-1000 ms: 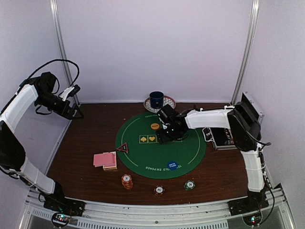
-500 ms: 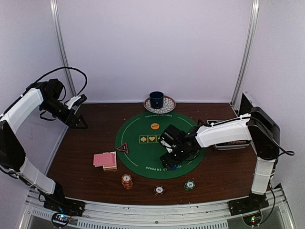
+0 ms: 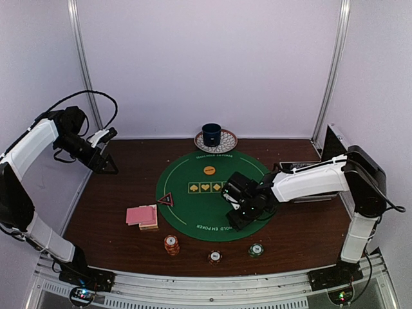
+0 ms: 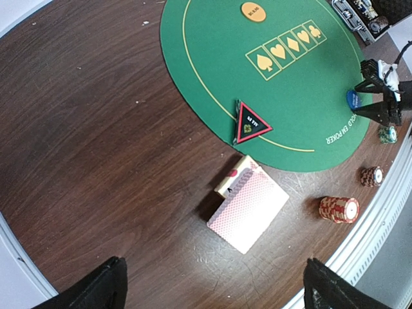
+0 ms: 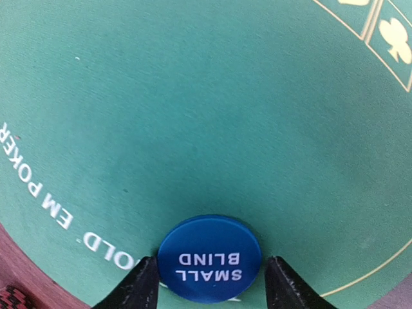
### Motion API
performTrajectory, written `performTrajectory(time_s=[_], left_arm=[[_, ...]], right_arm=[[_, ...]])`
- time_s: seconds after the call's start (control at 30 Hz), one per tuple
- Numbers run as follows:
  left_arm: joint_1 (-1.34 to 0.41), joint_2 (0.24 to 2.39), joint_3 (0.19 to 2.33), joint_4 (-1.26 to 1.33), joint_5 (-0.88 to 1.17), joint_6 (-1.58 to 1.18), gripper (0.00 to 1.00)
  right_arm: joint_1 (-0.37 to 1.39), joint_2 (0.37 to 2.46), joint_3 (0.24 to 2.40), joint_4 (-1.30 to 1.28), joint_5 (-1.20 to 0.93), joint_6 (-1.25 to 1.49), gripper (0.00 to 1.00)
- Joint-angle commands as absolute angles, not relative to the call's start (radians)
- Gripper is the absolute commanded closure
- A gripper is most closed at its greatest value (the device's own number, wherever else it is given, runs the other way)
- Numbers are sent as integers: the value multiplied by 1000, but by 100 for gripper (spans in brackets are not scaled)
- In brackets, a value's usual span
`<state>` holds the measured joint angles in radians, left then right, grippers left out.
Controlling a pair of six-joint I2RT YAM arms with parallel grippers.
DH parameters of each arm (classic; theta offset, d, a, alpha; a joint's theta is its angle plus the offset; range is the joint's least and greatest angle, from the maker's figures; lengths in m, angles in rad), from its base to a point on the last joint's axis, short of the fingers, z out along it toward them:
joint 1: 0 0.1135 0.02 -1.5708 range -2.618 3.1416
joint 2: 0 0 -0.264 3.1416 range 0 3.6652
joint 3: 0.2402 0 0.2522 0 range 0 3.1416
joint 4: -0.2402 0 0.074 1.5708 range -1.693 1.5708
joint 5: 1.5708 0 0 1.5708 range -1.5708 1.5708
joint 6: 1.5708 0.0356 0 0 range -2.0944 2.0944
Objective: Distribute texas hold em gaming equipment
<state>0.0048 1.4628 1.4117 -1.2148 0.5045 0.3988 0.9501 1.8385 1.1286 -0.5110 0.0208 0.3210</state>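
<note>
Lower centre, my right gripper (image 5: 211, 270) flanks the blue disc (image 5: 209, 254), fingers apart, apparently to lift it; grip unconfirmed. Upper left, my left gripper (image 3: 106, 149) hangs splayed, clear.

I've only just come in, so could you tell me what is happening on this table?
The right gripper is down on the green felt mat, its fingers either side of the blue small-blind disc near the mat's front edge; whether they pinch it yet is unclear. The left gripper hangs open and empty at the far left. The cards and chip stacks lie untouched.
</note>
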Motion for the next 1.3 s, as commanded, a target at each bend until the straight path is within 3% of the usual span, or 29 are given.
performTrajectory(time_s=[0.0, 0.27, 0.57, 0.93, 1.27], left_arm=[[3, 1435, 1425, -1219, 499, 399, 3], [4, 1433, 1431, -1218, 493, 399, 2], [3, 1431, 1438, -1221, 489, 400, 2], [3, 1433, 1460, -1226, 482, 407, 2], [5, 1426, 1460, -1230, 486, 405, 2]], right_arm=[[920, 1786, 1090, -573, 88, 328, 44], [902, 1760, 1072, -599, 94, 324, 51], [902, 1676, 1099, -695, 69, 328, 21], [972, 1477, 1070, -872, -114, 331, 20], [1042, 1504, 1002, -873, -155, 318, 15]])
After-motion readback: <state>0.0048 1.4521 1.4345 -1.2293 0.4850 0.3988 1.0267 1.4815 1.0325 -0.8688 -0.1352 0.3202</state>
